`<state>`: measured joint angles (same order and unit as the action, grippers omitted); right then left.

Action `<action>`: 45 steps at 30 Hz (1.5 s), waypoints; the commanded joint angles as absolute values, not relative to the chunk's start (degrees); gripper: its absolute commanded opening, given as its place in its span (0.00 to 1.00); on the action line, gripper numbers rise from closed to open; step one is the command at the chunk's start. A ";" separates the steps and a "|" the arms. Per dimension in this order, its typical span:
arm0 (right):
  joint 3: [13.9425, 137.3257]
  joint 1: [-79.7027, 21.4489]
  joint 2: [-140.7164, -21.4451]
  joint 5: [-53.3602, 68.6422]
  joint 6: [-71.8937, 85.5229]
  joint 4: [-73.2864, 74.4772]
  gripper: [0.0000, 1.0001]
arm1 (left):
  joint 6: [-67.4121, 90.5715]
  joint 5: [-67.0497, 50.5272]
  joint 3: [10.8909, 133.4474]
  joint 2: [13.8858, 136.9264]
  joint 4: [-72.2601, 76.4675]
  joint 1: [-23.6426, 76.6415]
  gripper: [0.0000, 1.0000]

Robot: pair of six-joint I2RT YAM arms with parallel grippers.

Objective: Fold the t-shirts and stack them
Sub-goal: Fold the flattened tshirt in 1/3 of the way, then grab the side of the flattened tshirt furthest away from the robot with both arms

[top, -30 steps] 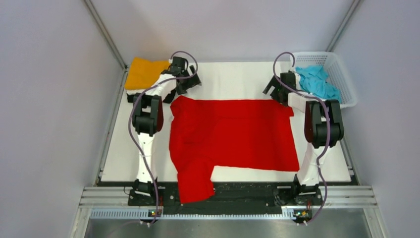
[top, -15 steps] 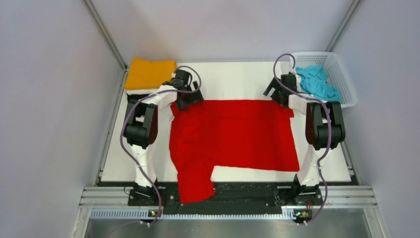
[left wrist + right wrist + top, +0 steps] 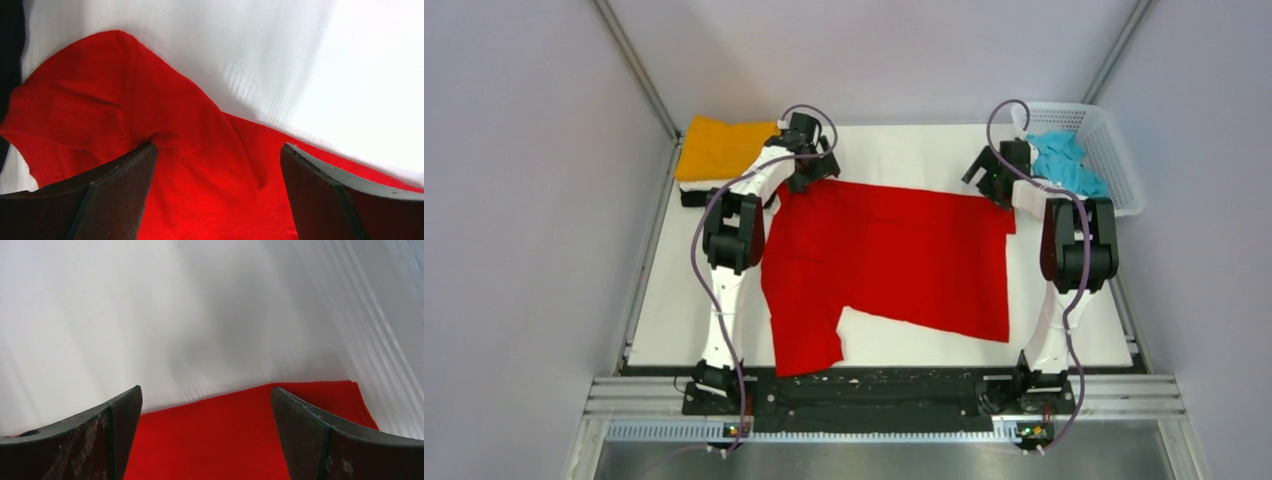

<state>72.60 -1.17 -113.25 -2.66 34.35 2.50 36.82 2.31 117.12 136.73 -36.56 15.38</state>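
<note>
A bright red t-shirt (image 3: 894,260) lies spread flat on the white table (image 3: 904,150), one sleeve reaching toward the front edge. My left gripper (image 3: 811,168) is open over its back left corner. In the left wrist view the red cloth (image 3: 200,125) lies rumpled under the wide-apart left gripper (image 3: 218,150). My right gripper (image 3: 992,182) is open over the back right corner, and the right wrist view shows the flat red edge (image 3: 225,440) under the right gripper (image 3: 205,390). A folded orange-yellow t-shirt (image 3: 717,147) rests at the back left. A light blue t-shirt (image 3: 1064,162) is crumpled in the basket.
The white lattice basket (image 3: 1119,160) stands at the back right corner, next to the right arm. A thin dark and white layer (image 3: 692,194) shows under the orange-yellow t-shirt. Grey walls close in the table on three sides. A black rail (image 3: 904,385) runs along the front edge.
Both grippers have moved toward the back of the table. The red t-shirt has slid back and skewed with them, and its sleeve has pulled in from the front rail.
</note>
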 commanded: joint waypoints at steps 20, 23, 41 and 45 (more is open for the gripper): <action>67.15 -7.60 -87.19 -0.89 23.36 9.21 0.99 | 33.32 -0.60 92.08 98.45 -38.23 18.90 0.99; 59.32 -7.75 -80.64 2.39 24.22 8.81 0.99 | 36.09 3.86 74.94 84.93 -37.27 22.16 0.99; 29.23 -11.00 -37.25 -10.67 38.05 34.75 0.99 | 64.47 7.38 31.12 56.81 -52.22 54.98 0.79; 28.31 -11.03 -34.44 -10.09 41.55 34.66 0.99 | 64.95 8.74 28.65 58.77 -44.84 55.01 0.70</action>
<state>28.47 -10.76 -36.64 -8.05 36.77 33.39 61.32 6.92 31.00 57.45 -52.21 54.65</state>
